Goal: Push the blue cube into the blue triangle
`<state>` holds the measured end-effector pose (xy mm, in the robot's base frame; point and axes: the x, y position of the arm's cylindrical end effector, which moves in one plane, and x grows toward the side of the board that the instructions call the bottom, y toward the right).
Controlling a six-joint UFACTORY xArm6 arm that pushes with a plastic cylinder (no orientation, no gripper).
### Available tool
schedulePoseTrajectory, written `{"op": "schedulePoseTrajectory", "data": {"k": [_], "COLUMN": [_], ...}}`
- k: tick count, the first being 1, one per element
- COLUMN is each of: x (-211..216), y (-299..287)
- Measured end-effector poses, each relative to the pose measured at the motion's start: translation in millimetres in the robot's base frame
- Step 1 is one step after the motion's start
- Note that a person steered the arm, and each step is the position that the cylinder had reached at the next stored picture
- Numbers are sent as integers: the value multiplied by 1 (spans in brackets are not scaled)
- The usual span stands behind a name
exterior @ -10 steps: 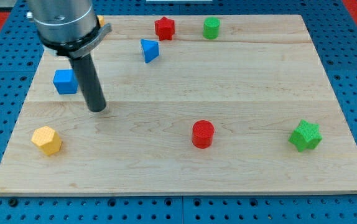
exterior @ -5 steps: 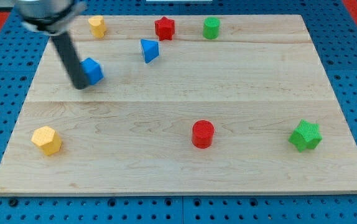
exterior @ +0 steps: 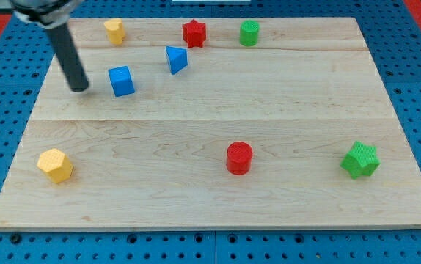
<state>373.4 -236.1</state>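
The blue cube (exterior: 122, 81) sits on the wooden board (exterior: 269, 103) at the upper left. The blue triangle (exterior: 175, 59) lies up and to the right of it, with a gap between them. My tip (exterior: 80, 89) rests on the board to the left of the blue cube, a short gap away and not touching it.
A yellow block (exterior: 114, 31), a red star (exterior: 193, 32) and a green cylinder (exterior: 249, 32) stand along the board's top. A yellow hexagon (exterior: 55, 165) is at the lower left, a red cylinder (exterior: 239, 158) at lower middle, a green star (exterior: 360, 159) at lower right.
The blue cube has been pushed right and up toward the blue triangle. My tip went from below-right of the cube round to its left and has now drawn back from it.
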Motion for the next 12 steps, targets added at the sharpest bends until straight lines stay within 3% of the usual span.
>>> {"op": "schedulePoseTrajectory", "data": {"k": [4, 7, 8, 9, 11, 12], "x": [-10, -29, -2, 51, 23, 0], "y": [108, 140, 116, 126, 206, 164]}}
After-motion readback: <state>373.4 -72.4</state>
